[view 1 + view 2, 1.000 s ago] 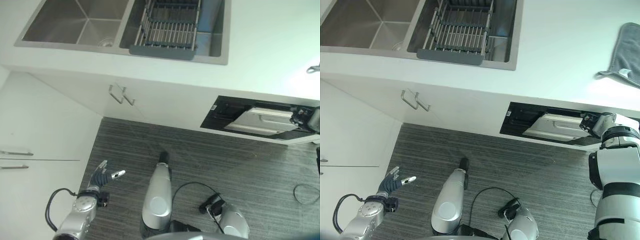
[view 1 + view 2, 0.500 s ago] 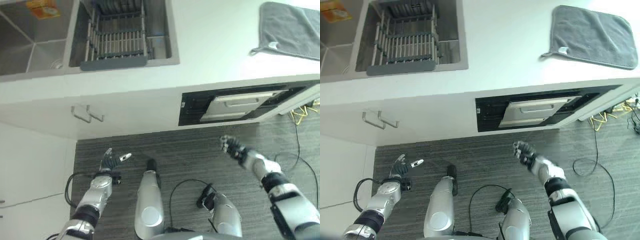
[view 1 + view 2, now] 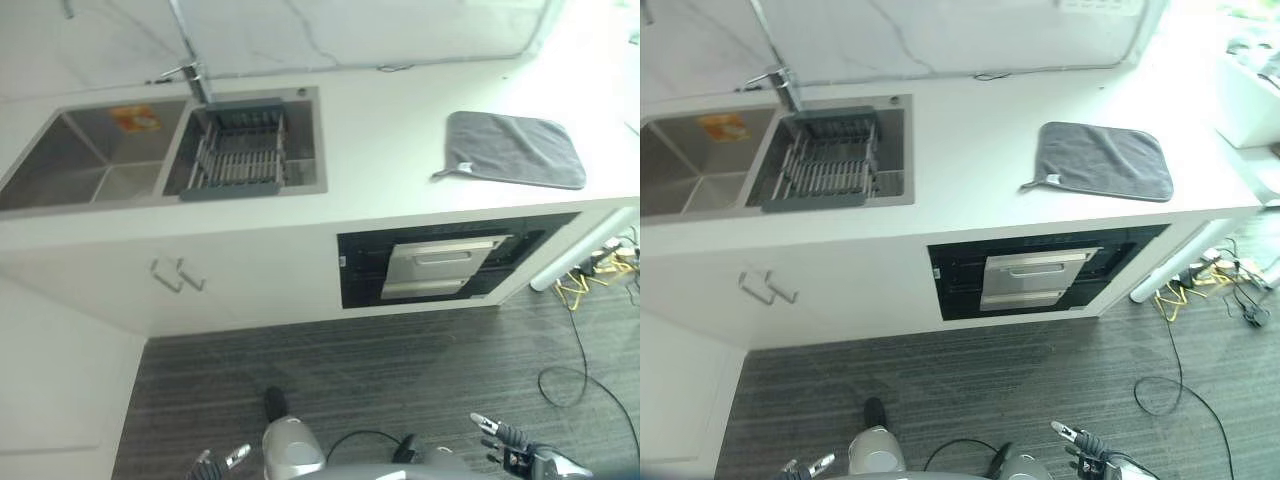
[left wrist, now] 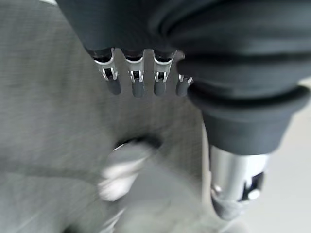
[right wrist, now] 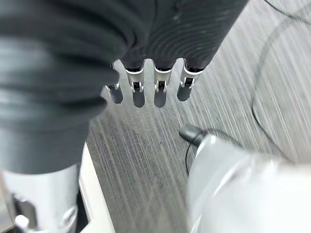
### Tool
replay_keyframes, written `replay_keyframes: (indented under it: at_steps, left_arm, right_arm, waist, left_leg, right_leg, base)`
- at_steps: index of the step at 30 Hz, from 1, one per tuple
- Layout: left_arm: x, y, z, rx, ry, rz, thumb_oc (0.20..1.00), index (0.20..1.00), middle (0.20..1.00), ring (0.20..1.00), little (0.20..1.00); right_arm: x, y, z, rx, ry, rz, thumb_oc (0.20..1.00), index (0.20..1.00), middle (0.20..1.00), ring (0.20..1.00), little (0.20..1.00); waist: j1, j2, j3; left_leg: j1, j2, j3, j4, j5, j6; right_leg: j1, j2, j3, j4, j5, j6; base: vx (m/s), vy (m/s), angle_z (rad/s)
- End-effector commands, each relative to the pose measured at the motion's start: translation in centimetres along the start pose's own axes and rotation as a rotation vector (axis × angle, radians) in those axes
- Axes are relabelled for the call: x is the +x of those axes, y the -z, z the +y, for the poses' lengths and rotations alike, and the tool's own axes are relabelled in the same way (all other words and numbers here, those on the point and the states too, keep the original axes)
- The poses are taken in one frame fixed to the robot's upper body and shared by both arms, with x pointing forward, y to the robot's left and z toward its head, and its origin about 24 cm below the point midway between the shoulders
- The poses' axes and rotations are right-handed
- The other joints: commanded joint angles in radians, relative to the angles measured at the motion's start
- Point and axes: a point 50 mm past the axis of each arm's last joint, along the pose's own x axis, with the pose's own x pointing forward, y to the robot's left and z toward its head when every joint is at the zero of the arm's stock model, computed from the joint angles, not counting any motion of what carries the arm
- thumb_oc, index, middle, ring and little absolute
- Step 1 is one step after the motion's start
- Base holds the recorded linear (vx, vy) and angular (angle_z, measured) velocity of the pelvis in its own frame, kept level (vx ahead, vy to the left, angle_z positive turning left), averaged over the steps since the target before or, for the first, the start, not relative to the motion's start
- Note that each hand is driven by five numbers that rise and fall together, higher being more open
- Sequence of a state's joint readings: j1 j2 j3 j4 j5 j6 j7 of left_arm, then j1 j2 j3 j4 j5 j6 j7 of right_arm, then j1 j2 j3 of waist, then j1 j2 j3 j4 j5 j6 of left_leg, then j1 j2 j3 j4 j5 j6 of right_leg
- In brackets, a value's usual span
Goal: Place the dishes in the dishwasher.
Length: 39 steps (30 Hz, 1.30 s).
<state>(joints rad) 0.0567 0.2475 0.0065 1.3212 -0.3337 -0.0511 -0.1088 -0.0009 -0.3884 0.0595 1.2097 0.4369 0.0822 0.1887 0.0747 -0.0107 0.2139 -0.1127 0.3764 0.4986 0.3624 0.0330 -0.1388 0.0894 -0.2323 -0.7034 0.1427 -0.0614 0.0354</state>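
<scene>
Since half a second ago both arms have dropped low and the camera has tipped up, so the whole white tabletop (image 3: 970,150) comes into sight. With the dishwasher (image 3: 1035,278) as the landmark: it sits in a dark recess in the front of the cabinet under the tabletop, its silver door (image 3: 440,268) tilted slightly out at the top, seemingly ajar, though the angle makes that hard to judge. Directly above it on the tabletop lies a grey cloth (image 3: 1102,161), flat and spread out. Well to the left of the dishwasher is a double sink (image 3: 80,165), and in the sink basin nearer the dishwasher rests a dark dish rack (image 3: 825,165) with a faucet (image 3: 775,75) rising behind it. Below the sink, lower on the cabinet front, are two metal cupboard handles (image 3: 177,275). No dishes can be made out in the rack from here. Below the dishwasher lies dark striped floor (image 3: 970,380). The right robot hand (image 3: 1080,445) hovers over that floor, below and slightly right of the dishwasher, fingers (image 5: 146,87) straight and spread, holding nothing. The left robot hand (image 3: 215,462) shows well to the lower left of the dishwasher, its fingers (image 4: 136,80) likewise straight and empty.
</scene>
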Motion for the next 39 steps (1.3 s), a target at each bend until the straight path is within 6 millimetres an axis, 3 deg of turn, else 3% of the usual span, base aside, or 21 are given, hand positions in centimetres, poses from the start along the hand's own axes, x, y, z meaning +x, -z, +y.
replay_keyframes:
  at_steps: [1, 3, 4, 6, 8, 9, 10, 12, 16, 22, 28, 39]
  left_arm:
    - [0.2, -4.8, -1.6, 0.032, 0.227, -0.028, 1.000, 1.000, 1.000, 1.000, 1.000]
    - [0.2, -3.5, -1.8, -0.041, 0.271, 0.058, 1.000, 1.000, 1.000, 1.000, 1.000]
    - [0.2, -2.7, -1.8, -0.025, 0.271, 0.100, 1.000, 1.000, 1.000, 1.000, 1.000]
    - [0.2, -2.6, -2.1, -0.067, 0.260, 0.110, 1.000, 1.000, 1.000, 1.000, 1.000]
    - [0.4, -3.4, -2.1, -0.108, 0.235, 0.083, 1.000, 1.000, 1.000, 1.000, 1.000]
    - [0.4, -4.7, -2.2, -0.122, 0.223, 0.039, 1.000, 1.000, 1.000, 1.000, 1.000]
    - [0.5, -5.6, -2.5, -0.137, 0.221, 0.007, 1.000, 1.000, 1.000, 1.000, 1.000]
    - [0.5, -7.3, -2.7, -0.124, 0.200, -0.075, 1.000, 1.000, 1.000, 1.000, 1.000]
    - [0.4, -9.1, -3.1, -0.180, 0.196, -0.183, 1.000, 1.000, 1.000, 1.000, 1.000]
    - [0.4, -7.3, -2.8, -0.156, 0.196, -0.183, 1.000, 1.000, 1.000, 1.000, 1.000]
    - [0.4, -5.0, -2.5, -0.260, 0.184, -0.179, 1.000, 1.000, 1.000, 1.000, 1.000]
    - [0.3, -4.6, -2.1, -0.248, 0.235, -0.174, 1.000, 1.000, 1.000, 1.000, 1.000]
  right_arm:
    - [0.7, -4.5, 2.2, -0.197, 0.063, -0.054, 1.000, 1.000, 1.000, 1.000, 1.000]
    - [0.7, -2.1, 1.8, -0.078, 0.066, 0.027, 1.000, 1.000, 1.000, 1.000, 1.000]
    - [0.8, -0.7, 2.2, -0.047, 0.043, 0.051, 1.000, 1.000, 1.000, 1.000, 1.000]
    - [0.8, 0.7, 2.8, -0.051, -0.008, 0.056, 1.000, 1.000, 1.000, 1.000, 1.000]
    - [0.7, 1.6, 3.3, -0.065, -0.041, 0.054, 1.000, 1.000, 1.000, 1.000, 1.000]
    - [0.7, 2.1, 3.5, -0.039, -0.056, 0.042, 1.000, 1.000, 1.000, 1.000, 1.000]
    - [0.7, 1.9, 3.7, -0.030, -0.070, 0.022, 1.000, 1.000, 1.000, 1.000, 1.000]
    - [0.8, 0.2, 4.6, -0.032, -0.112, -0.048, 1.000, 1.000, 1.000, 1.000, 1.000]
    - [0.9, -1.9, 4.6, -0.004, -0.126, -0.078, 1.000, 1.000, 1.000, 1.000, 1.000]
    - [0.9, 0.0, 4.2, 0.008, -0.122, 0.006, 1.000, 1.000, 1.000, 1.000, 1.000]
    - [0.7, 1.7, 3.9, -0.001, -0.122, 0.044, 1.000, 1.000, 1.000, 1.000, 1.000]
    - [0.6, 1.5, 3.5, -0.035, -0.127, 0.021, 1.000, 1.000, 1.000, 1.000, 1.000]
  waist:
    - [-0.031, -0.004, 0.051]
    - [-0.046, 0.002, 0.027]
    - [-0.056, 0.004, 0.002]
    - [-0.081, 0.007, -0.025]
    - [-0.114, 0.003, -0.043]
    - [-0.139, -0.006, -0.057]
    - [-0.149, -0.014, -0.065]
    - [-0.152, -0.022, -0.077]
    - [-0.152, -0.013, -0.109]
    - [-0.147, -0.002, -0.151]
    - [-0.134, 0.007, -0.172]
    - [-0.128, 0.018, -0.171]
  left_leg:
    - [0.080, -0.069, -0.065, -0.134, -0.060, -0.021]
    - [0.157, -0.106, -0.037, -0.275, -0.033, -0.003]
    - [0.193, -0.147, -0.036, -0.359, -0.020, 0.011]
    - [0.232, -0.185, -0.043, -0.425, -0.022, 0.033]
    - [0.238, -0.204, -0.093, -0.437, -0.042, 0.050]
    - [0.222, -0.216, -0.129, -0.434, -0.042, 0.067]
    - [0.222, -0.226, -0.154, -0.438, -0.051, 0.072]
    - [0.234, -0.224, -0.156, -0.450, -0.054, 0.068]
    - [0.252, -0.199, -0.158, -0.450, -0.053, 0.046]
    - [0.279, -0.181, -0.171, -0.450, -0.050, 0.034]
    - [0.293, -0.177, -0.200, -0.450, -0.056, 0.028]
    - [0.302, -0.175, -0.198, -0.450, -0.061, 0.026]
  right_leg:
    - [-0.020, -0.062, 0.195, -0.003, -0.018, 0.096]
    - [-0.001, -0.089, 0.192, -0.037, 0.035, 0.137]
    - [0.008, -0.093, 0.201, -0.051, 0.055, 0.158]
    - [-0.004, -0.072, 0.245, -0.032, 0.039, 0.162]
    - [-0.026, -0.019, 0.337, -0.033, 0.007, 0.155]
    - [-0.045, 0.029, 0.418, -0.070, 0.016, 0.131]
    - [-0.044, 0.042, 0.449, -0.099, 0.025, 0.126]
    - [-0.024, 0.040, 0.450, -0.155, 0.056, 0.129]
    - [0.017, 0.064, 0.458, -0.213, 0.061, 0.120]
    - [0.062, 0.107, 0.465, -0.230, 0.026, 0.086]
    - [0.089, 0.111, 0.444, -0.230, 0.006, 0.076]
    - [0.105, 0.092, 0.417, -0.230, 0.003, 0.086]
  base:
    - [-0.05, 0.412, 0.63]
    - [0.02, 0.454, 0.12]
    - [0.05, 0.386, 0.02]
    - [0.07, 0.286, -0.08]
    - [0.03, 0.050, 0.19]
    - [-0.04, -0.076, 0.42]
    - [-0.07, -0.119, 0.73]
    - [-0.05, -0.140, 0.82]
    - [-0.03, -0.158, 0.10]
    - [0.09, -0.122, 0.06]
    - [0.05, -0.065, 0.21]
    - [0.03, 0.023, 0.06]
